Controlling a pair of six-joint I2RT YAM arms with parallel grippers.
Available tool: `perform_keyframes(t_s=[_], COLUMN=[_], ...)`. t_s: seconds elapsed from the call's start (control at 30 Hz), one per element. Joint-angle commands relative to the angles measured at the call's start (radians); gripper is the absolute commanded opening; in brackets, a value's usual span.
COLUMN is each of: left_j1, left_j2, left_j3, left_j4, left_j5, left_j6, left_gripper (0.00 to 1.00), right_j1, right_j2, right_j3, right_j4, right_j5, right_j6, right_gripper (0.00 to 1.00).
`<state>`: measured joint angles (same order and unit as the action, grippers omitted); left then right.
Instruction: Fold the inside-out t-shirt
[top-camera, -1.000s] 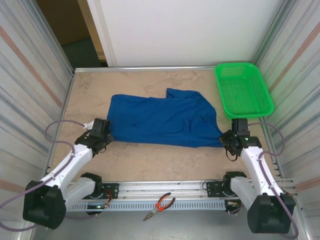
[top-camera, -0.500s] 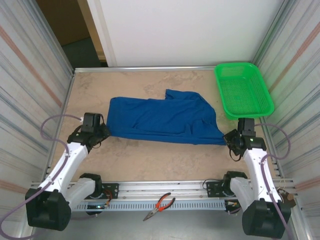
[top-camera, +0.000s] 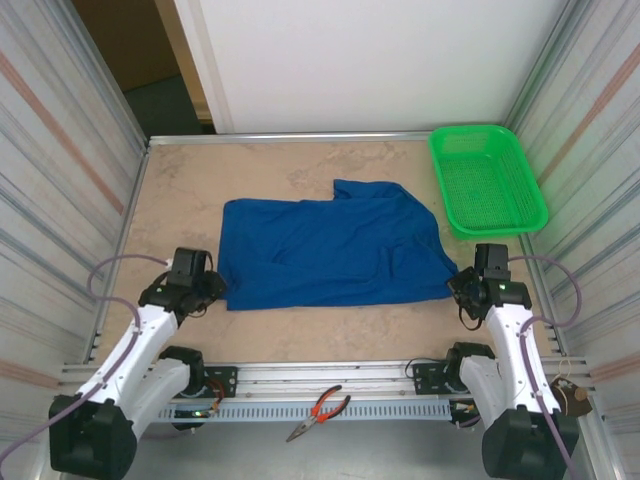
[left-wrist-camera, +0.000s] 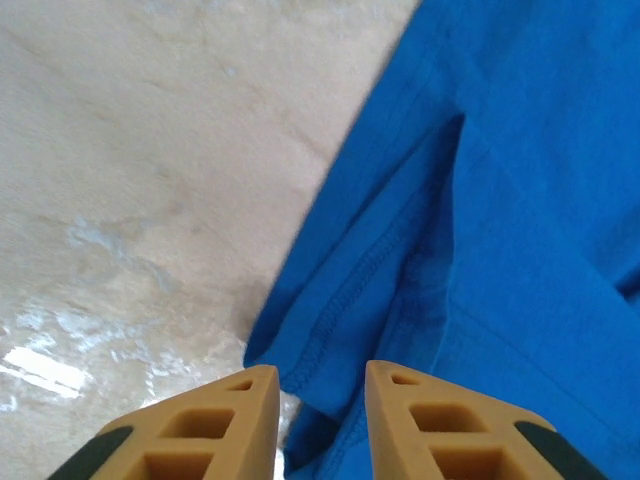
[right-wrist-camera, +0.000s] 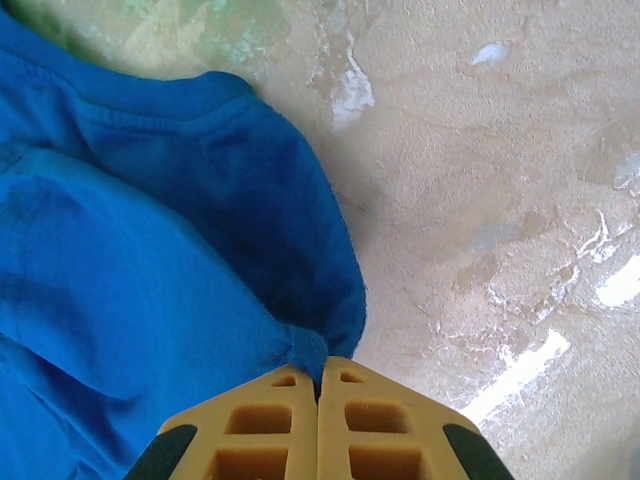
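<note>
The inside-out t-shirt (top-camera: 330, 250) lies spread flat across the middle of the table, royal blue, with a sleeve poking toward the back. My left gripper (top-camera: 214, 291) stands at its near left corner. In the left wrist view the left gripper (left-wrist-camera: 320, 375) is open, and the stitched hem of the t-shirt (left-wrist-camera: 500, 200) lies loose in the gap between the fingers. My right gripper (top-camera: 457, 289) is at the shirt's near right corner. In the right wrist view the right gripper (right-wrist-camera: 320, 362) is shut on a bunched tip of the t-shirt (right-wrist-camera: 130, 280).
A green mesh basket (top-camera: 478, 129) sits at the back right corner, just beyond the right gripper. Red-handled pliers (top-camera: 318, 410) lie on the metal rail between the arm bases. Striped walls close in both sides. Bare tabletop (top-camera: 330, 330) runs along the near edge.
Both grippers have drawn the shirt's near edge toward the bases, spreading it flatter. The left jaws have parted and released the left corner. The right stays shut on its corner.
</note>
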<state>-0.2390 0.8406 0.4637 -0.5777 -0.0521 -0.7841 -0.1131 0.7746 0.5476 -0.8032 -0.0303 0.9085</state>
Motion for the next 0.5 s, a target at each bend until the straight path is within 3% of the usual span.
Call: perform_keyframes(t_s=[0.0,0.17,0.2,0.27,0.3,0.37,0.47], left_j1=[-0.059,-0.144,-0.148,-0.148,-0.148,-0.149,-0.139], left_j2=[0.027,0.075,0.084,0.102,0.113,0.147,0.217], left_j3=[-0.033,-0.008,0.006,0.041,0.06,0.109,0.174], left_j4=[0.05,0.096,0.103,0.106,0.106,0.109,0.142], left_j5=[-0.022,-0.081,-0.082,-0.08,-0.079,-0.081,-0.063], left_j6=[-0.064,-0.094,-0.091,-0.08,-0.069,-0.043,0.008], left_gripper=[0.34,0.35,0.35,0.36,0.36,0.38,0.41], right_j1=[-0.005,-0.006,-0.006,-0.001,0.005,0.023,0.058], right_j2=[-0.005,-0.02,-0.023,-0.037,-0.048,-0.073,-0.019], right_j3=[-0.021,-0.031,-0.029,-0.014,-0.005,0.017,0.052], right_j4=[-0.034,-0.07,-0.087,-0.12,-0.121,-0.099,-0.015], right_j5=[0.006,-0.001,-0.007,-0.024,-0.03,-0.036,-0.082], right_j6=[0.0,0.012,0.019,0.037,0.046,0.063,0.066], right_gripper=[0.0,0.0,0.05,0.39,0.45,0.49,0.44])
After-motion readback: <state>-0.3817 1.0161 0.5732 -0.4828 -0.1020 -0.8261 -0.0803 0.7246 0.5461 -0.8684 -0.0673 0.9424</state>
